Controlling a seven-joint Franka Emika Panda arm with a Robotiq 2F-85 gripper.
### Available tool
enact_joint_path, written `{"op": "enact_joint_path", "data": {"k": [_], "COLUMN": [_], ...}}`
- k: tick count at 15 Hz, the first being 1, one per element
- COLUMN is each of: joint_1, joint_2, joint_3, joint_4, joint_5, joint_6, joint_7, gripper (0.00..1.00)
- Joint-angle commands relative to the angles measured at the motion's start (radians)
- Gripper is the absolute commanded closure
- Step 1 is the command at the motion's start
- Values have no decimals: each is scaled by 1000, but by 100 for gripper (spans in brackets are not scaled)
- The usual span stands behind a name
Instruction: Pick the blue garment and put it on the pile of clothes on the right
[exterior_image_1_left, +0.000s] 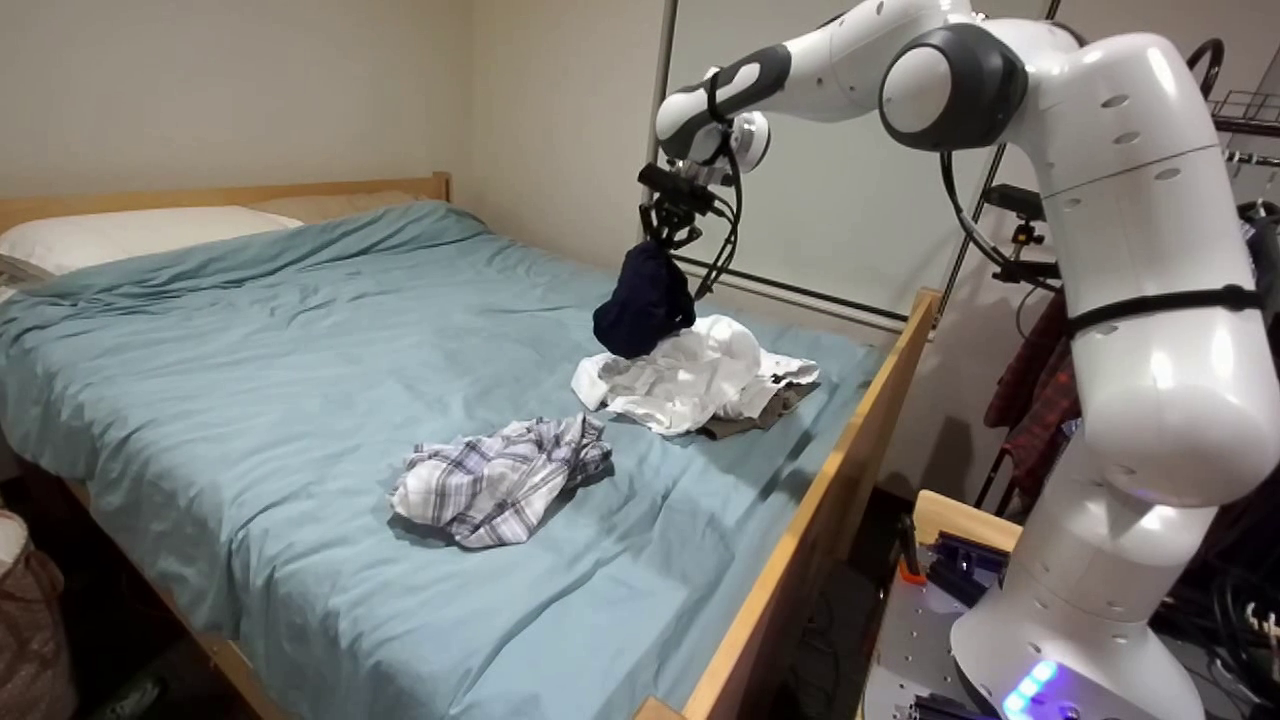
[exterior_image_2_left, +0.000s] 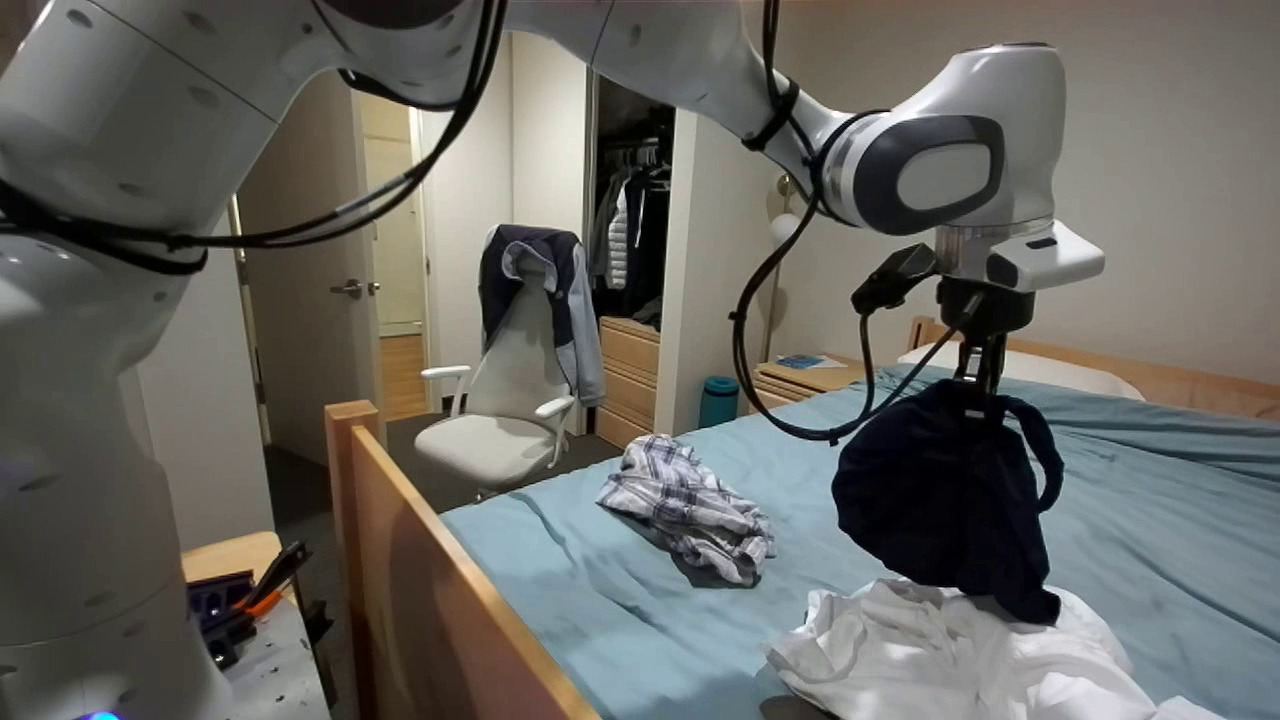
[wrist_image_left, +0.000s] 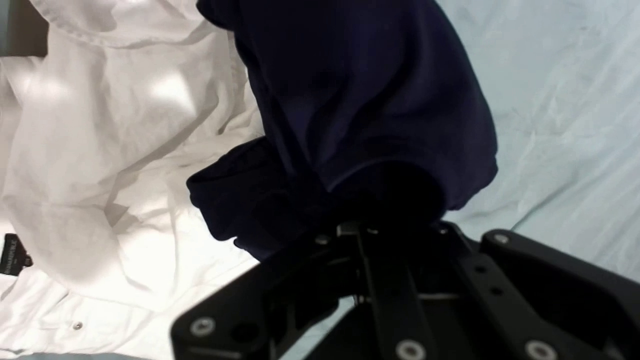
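The blue garment is a dark navy bundle that shows in both exterior views (exterior_image_1_left: 643, 302) (exterior_image_2_left: 945, 490) and fills the upper middle of the wrist view (wrist_image_left: 360, 95). My gripper (exterior_image_1_left: 668, 238) is shut on its top, and the cloth hangs down from the fingers. The fingertips (wrist_image_left: 387, 230) are partly hidden in dark cloth in the wrist view. The pile of clothes, with a crumpled white garment (exterior_image_1_left: 700, 375) on top and a brown one (exterior_image_1_left: 765, 412) under it, lies on the bed just below. The hanging cloth's lower end overlaps the white garment (exterior_image_2_left: 940, 660); I cannot tell whether they touch.
A plaid shirt (exterior_image_1_left: 500, 480) lies crumpled on the bed, apart from the pile. The wooden footboard (exterior_image_1_left: 840, 500) stands between the robot base and the bed. Blue-green bedding (exterior_image_1_left: 300, 380) surrounds the clothes. A wall panel (exterior_image_1_left: 800, 200) stands behind the gripper.
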Motion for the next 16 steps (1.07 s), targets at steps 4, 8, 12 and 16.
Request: {"op": "enact_joint_path", "data": {"k": [4,8,12,16], "joint_1": [-65,-195,-349,-372], "joint_2": [51,132,276,232], "joint_3": [-63,-111,-129,-85], "joint_4": [66,186,396,341], "joint_5": [-52,-40,-26,-34], "joint_6": [-16,-57,-165,-159], "joint_7": [225,299,257,182], "gripper": [97,97,97,97]}}
